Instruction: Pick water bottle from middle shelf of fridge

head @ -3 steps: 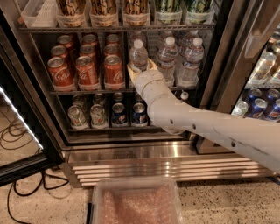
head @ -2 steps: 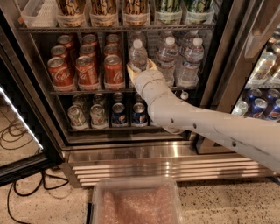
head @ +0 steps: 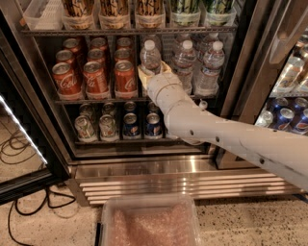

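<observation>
- Water bottle (head: 150, 56): upright at the middle shelf (head: 96, 100), front row, just right of the red cola cans (head: 96, 77) and left of two more clear bottles (head: 184, 60). White cap and upper body are showing; the lower body is sitting behind the gripper.
- Gripper (head: 153, 73): reaching into the fridge (head: 144, 166) at middle-shelf height and sitting at the bottle's lower half, with tan parts showing on either side of it. It is clamping the bottle.
- Arm (head: 231, 139): white, jointed, running in from the near right and angling up and left to the shelf, crossing in front of the right end of the bottom shelf.
- Bottom shelf: mixed cans (head: 129, 125) standing in rows below the arm's wrist.
- Top shelf: patterned cups and green cans (head: 183, 9) sitting close above the bottle's cap.
- Near floor: a clear plastic bin (head: 149, 223) lying in front of the steel base; black cables (head: 19, 211) trailing at left.
- Step, as judged: the grasp is set; the bottle is starting to leave the shelf.
- Next move is calling for a firm hold, a slight further lift to clear the front rail, then a straight pull toward the near side.
- Risks: nudging the cola can at left or the bottle at right, and the cap catching the rack above.
</observation>
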`<state>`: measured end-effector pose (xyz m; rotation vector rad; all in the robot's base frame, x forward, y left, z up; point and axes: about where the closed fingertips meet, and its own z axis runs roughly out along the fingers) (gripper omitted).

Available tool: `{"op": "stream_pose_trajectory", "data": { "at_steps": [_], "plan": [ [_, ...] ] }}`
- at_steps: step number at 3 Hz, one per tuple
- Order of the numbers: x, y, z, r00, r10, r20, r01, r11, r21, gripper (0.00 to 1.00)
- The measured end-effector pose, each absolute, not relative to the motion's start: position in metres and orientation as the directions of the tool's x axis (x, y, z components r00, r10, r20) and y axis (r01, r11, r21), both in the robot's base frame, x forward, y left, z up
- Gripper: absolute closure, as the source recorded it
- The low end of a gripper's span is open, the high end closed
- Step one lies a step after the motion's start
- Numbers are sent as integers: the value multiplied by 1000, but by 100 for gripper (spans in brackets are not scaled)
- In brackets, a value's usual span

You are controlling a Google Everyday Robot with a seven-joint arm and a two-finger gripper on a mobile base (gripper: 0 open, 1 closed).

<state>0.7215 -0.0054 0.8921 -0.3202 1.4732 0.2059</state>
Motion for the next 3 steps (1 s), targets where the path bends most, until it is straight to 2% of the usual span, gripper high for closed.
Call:
{"op": "stream_pose_trajectory", "data": {
  "at_steps": [3],
  "plan": [
    [704,-10,940,105,-51,-993,-376,923,-87,100]
  ]
}}
